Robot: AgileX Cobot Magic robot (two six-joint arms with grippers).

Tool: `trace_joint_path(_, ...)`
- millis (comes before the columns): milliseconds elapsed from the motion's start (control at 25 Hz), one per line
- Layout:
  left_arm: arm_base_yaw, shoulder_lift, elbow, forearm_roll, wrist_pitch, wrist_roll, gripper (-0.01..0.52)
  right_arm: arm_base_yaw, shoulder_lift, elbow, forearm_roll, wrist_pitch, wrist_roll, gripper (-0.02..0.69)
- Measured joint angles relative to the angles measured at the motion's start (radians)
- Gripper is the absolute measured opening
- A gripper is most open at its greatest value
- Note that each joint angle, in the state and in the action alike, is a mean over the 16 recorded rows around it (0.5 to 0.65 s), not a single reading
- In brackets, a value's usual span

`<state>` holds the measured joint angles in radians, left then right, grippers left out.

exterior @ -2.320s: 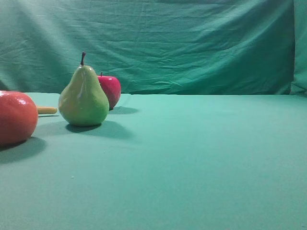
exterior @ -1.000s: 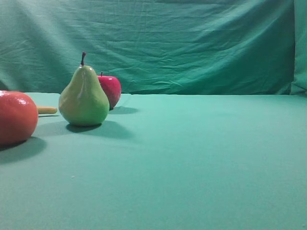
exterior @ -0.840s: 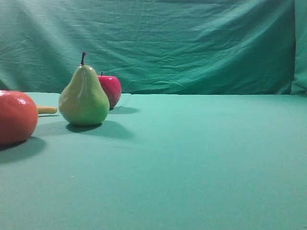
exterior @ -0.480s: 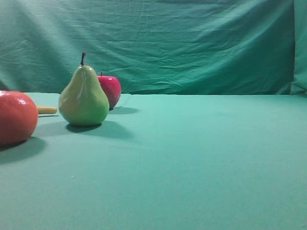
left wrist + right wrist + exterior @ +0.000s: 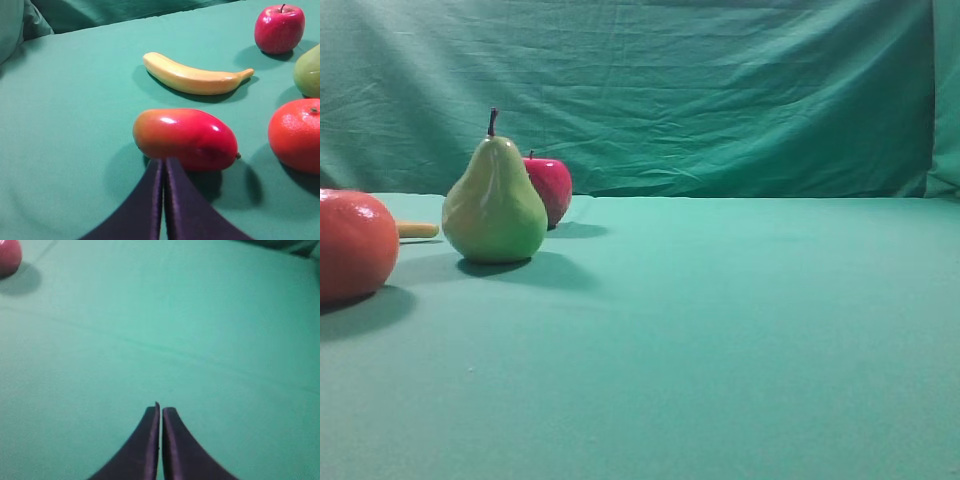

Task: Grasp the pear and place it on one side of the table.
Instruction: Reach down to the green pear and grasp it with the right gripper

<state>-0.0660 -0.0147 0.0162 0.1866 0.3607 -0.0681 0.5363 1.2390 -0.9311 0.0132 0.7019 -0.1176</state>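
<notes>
The yellow-green pear [image 5: 494, 205] stands upright on the teal table [image 5: 720, 320] at the left, in front of a red apple [image 5: 551, 188]. In the left wrist view only its edge [image 5: 309, 72] shows at the right border. My left gripper [image 5: 163, 161] is shut and empty, its tips just short of a red-orange mango [image 5: 186, 139]. My right gripper [image 5: 160, 410] is shut and empty over bare cloth. Neither gripper shows in the exterior view.
A large orange-red round fruit [image 5: 353, 245] sits at the left edge, also in the left wrist view [image 5: 296, 134]. A yellow banana [image 5: 192, 78] lies behind the mango. The apple [image 5: 279, 28] stands at the far right there. A wrinkled green backdrop [image 5: 670, 90] hangs behind.
</notes>
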Motion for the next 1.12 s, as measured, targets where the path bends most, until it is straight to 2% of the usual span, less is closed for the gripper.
trace_joint_path(200, 0.0, 0.0, 0.0, 0.0, 0.0, 0.0, 0.0, 0.063, 0.236, -0.212, 0.143, 0.035, -0.192, 0.134)
trace_joint_path(560, 0.0, 0.0, 0.0, 0.0, 0.0, 0.0, 0.0, 0.145, 0.548, -0.494, 0.362, 0.017, -0.524, 0.485)
trace_joint_path(760, 0.0, 0.0, 0.0, 0.0, 0.0, 0.0, 0.0, 0.186, 0.686, -0.611, 0.425, 0.001, -0.622, 0.624)
trace_joint_path(920, 0.0, 0.0, 0.0, 0.0, 0.0, 0.0, 0.0, 0.206, 0.781, -0.681, 0.439, -0.015, -0.64, 0.64)
trace_joint_path(1120, 0.0, 0.0, 0.0, 0.0, 0.0, 0.0, 0.0, 0.214, 0.863, -0.736, 0.441, -0.031, -0.642, 0.565)
